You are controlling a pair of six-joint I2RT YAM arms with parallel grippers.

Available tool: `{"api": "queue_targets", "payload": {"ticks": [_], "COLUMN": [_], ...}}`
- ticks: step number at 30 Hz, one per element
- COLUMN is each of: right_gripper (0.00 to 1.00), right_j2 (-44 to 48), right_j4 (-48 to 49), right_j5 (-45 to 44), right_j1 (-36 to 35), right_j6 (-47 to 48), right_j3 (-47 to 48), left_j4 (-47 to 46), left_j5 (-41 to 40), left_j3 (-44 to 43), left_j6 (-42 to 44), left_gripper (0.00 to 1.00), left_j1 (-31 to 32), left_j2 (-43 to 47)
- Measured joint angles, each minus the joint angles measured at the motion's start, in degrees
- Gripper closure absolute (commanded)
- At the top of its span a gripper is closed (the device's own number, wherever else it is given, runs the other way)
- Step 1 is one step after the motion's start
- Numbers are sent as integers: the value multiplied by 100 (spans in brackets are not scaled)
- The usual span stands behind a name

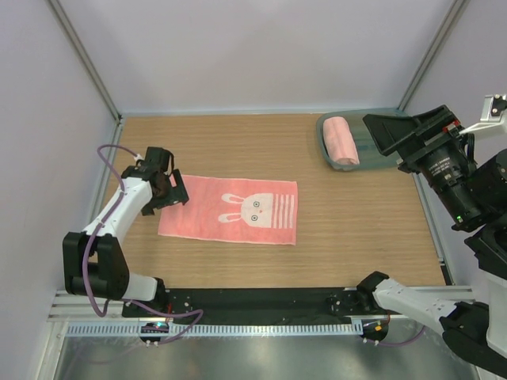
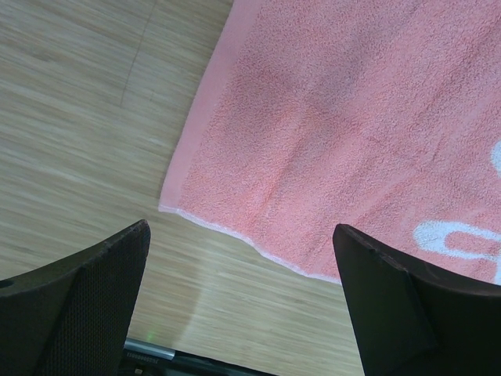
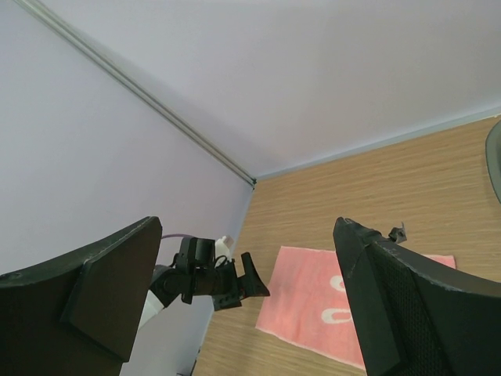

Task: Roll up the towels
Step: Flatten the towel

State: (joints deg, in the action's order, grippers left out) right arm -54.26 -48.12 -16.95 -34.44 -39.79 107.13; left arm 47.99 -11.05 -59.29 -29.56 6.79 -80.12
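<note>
Left fingers (image 2: 78,305) spread wide open, holding nothing, hanging over the left short edge of the flat salmon-pink terry towel with a white rabbit face and reddish stripes (image 1: 206,210). In the left wrist view, that towel's near-left corner lies on the light wood-grain tabletop (image 1: 356,229) in the gap between the two fingers, closer to the left one. No contact visible. The towel is spread flat left of the tabletop's centre, stripes at its right end.

Rolled salmon-pink plain towel (image 1: 342,141) lies in the grey-green shallow tray (image 1: 376,146) at the far right of the tabletop, at the tray's left end.

Right fingers (image 3: 423,313) also wide open and empty, raised high at the right side near the tray. They point across at the wall and far tabletop, well apart from both towels.
</note>
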Motion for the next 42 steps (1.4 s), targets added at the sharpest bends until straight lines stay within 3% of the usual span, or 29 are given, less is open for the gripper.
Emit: {"api": "queue_targets", "payload": {"ticks": [7, 10, 20, 28, 33, 37, 42], "right_gripper": [0, 0, 0, 0, 17, 29, 35], "right_j2": [-280, -179, -431, -260, -654, -1596, -2356], "right_j4": [-308, -302, -376, 345, 1025, 1716, 2074], "right_j5": [210, 229, 533, 1523, 1742, 1980, 2105], "right_j1": [0, 0, 0, -2, 0, 0, 0], "right_j6": [-90, -55, -160, -424, -470, -514, -531], "right_j3": [562, 330, -2485, -5394, -5810, -6161, -6408], "left_j4": [-55, -76, -195, -219, -229, -232, -236], "left_j5": [111, 203, 564, 778, 898, 942, 1023], "left_j3": [26, 57, 96, 157, 175, 203, 221], "left_j6": [-2, -20, -105, -103, -101, -105, -131], "left_gripper": [0, 0, 0, 0, 0, 0, 0], "left_j1": [-57, -92, -297, -417, -527, -577, -614], "left_j2": [0, 0, 223, 601, 715, 769, 782]}}
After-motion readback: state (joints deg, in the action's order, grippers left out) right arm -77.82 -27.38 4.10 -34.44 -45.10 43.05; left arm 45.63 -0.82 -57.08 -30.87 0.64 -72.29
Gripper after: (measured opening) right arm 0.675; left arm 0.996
